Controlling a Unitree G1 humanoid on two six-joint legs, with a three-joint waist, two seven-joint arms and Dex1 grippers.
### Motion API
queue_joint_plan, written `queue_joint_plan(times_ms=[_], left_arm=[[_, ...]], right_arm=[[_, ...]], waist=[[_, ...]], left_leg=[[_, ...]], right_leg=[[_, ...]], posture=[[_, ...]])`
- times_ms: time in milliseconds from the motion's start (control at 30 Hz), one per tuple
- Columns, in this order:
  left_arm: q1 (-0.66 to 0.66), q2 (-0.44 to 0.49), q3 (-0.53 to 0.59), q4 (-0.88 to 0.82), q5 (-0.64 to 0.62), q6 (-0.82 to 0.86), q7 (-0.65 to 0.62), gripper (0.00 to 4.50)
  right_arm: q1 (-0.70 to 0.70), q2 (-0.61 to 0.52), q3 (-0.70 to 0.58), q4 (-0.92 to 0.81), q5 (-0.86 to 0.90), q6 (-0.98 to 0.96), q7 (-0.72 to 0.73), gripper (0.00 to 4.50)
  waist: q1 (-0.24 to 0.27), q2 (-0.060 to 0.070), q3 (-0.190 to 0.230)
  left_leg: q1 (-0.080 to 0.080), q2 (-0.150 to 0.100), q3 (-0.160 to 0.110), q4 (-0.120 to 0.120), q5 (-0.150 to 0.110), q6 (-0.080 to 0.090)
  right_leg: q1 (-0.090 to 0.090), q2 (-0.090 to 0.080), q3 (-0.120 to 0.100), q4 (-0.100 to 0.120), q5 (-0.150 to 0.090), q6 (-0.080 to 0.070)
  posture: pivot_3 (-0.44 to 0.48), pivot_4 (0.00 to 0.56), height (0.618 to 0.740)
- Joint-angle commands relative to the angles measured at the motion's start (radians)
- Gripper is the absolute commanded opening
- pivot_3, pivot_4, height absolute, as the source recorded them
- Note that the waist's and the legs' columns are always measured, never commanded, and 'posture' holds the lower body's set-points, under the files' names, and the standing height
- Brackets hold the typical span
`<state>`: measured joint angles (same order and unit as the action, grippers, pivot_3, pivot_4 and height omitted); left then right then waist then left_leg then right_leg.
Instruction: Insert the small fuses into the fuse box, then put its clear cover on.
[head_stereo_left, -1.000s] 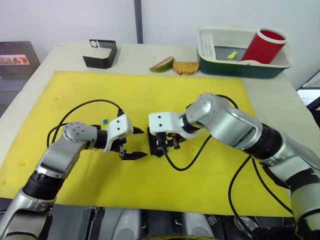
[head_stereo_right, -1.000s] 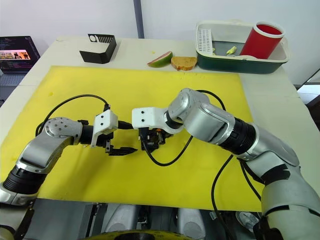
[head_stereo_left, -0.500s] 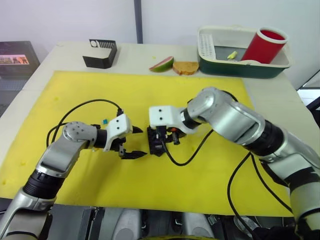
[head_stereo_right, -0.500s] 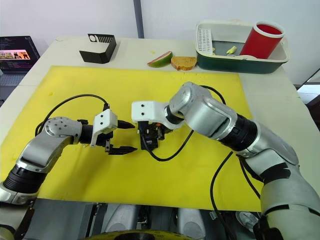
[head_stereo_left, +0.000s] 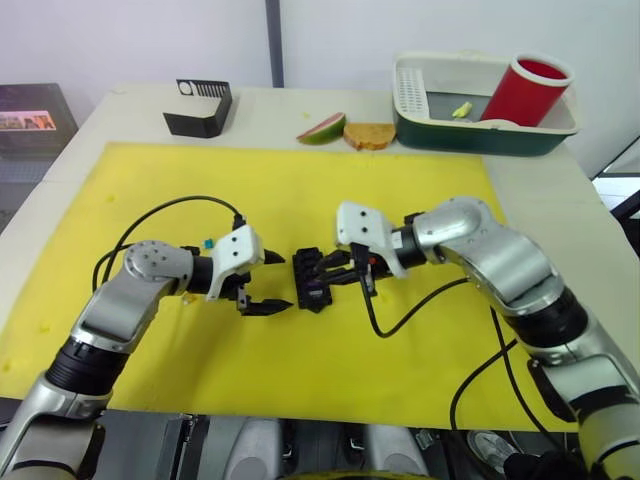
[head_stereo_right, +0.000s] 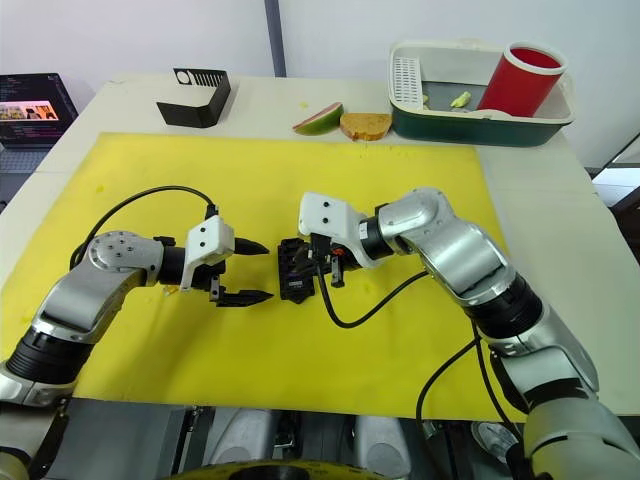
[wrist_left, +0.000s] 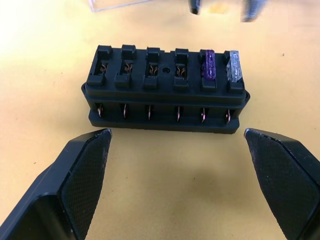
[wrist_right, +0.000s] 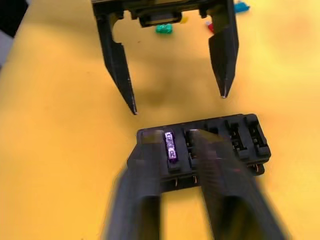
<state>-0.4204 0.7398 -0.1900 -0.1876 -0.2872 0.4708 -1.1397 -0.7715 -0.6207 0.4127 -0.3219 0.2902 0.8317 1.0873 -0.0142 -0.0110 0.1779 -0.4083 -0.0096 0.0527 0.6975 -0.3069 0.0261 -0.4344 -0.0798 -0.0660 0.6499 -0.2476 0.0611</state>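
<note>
The fuse box (head_stereo_left: 311, 279) lies on the yellow mat (head_stereo_left: 300, 190) between the two claws, with a purple fuse (wrist_left: 209, 64) and a clear fuse (wrist_left: 234, 66) seated in the two end slots and four slots bare; loose fuses, green (wrist_right: 163, 28) among them, lie on the mat beyond the left claw, and an edge of the clear cover (wrist_left: 117, 4) shows just past the box. The left claw (head_stereo_left: 266, 283) hovers released, fingers spread wide, just beside the box; the right claw (head_stereo_left: 352, 272) sits at the box's other side, fingers slightly parted and gripping nothing that can be made out. The box is light and unanchored, so a push from either claw could slide or tip it, and a fuse pressed in off-line could jam against a slot wall or spring away; the tiny loose fuses could also be swept off by the left arm's cable (head_stereo_left: 165, 212). Against the frame one second ago, the right arm has swung from over the box to its right side, leaving the box uncovered, while the left claw keeps its open pose
</note>
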Motion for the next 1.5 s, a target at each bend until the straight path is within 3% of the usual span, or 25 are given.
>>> queue_joint_plan(times_ms=[33, 1100, 1300, 1500], left_arm=[[-0.014, 0.006, 0.019, -0.015, -0.007, -0.009, 0.0, 4.5], [-0.007, 0.012, 0.02, -0.028, -0.006, -0.005, 0.004, 4.5], [-0.017, 0.017, 0.032, -0.027, -0.019, 0.001, -0.003, 4.5], [-0.033, 0.048, 0.11, -0.049, -0.109, 0.063, -0.032, 4.5]], right_arm=[[0.016, 0.03, -0.047, -0.015, 0.03, -0.037, -0.017, 0.05], [0.125, 0.008, 0.074, 0.096, -0.101, -0.138, -0.044, 0.05], [0.098, 0.047, -0.005, 0.068, -0.043, -0.124, -0.054, 0.05], [0.04, 0.081, -0.155, 0.009, 0.082, -0.048, -0.074, 0.05]], waist=[[0.001, 0.0, 0.0], [0.003, 0.0, 0.0], [0.003, 0.0, 0.0], [0.003, 0.0, 0.0]], left_leg=[[0.0, 0.0, 0.0, 0.0, 0.0, 0.0], [0.002, 0.0, 0.0, 0.001, 0.0, 0.0], [0.002, 0.0, 0.0, 0.001, 0.0, 0.0], [0.001, 0.0, 0.0, 0.001, 0.0, 0.0]], right_leg=[[0.0, 0.0, 0.0, 0.0, 0.0, 0.0], [0.003, 0.001, 0.0, 0.0, 0.0, 0.0], [0.003, 0.001, 0.0, 0.0, 0.0, 0.0], [0.002, 0.001, 0.0, 0.0, 0.0, 0.0]], posture=[[0.0, 0.15, 0.74], [0.0, 0.15, 0.74], [0.0, 0.15, 0.74], [0.0, 0.15, 0.74]])
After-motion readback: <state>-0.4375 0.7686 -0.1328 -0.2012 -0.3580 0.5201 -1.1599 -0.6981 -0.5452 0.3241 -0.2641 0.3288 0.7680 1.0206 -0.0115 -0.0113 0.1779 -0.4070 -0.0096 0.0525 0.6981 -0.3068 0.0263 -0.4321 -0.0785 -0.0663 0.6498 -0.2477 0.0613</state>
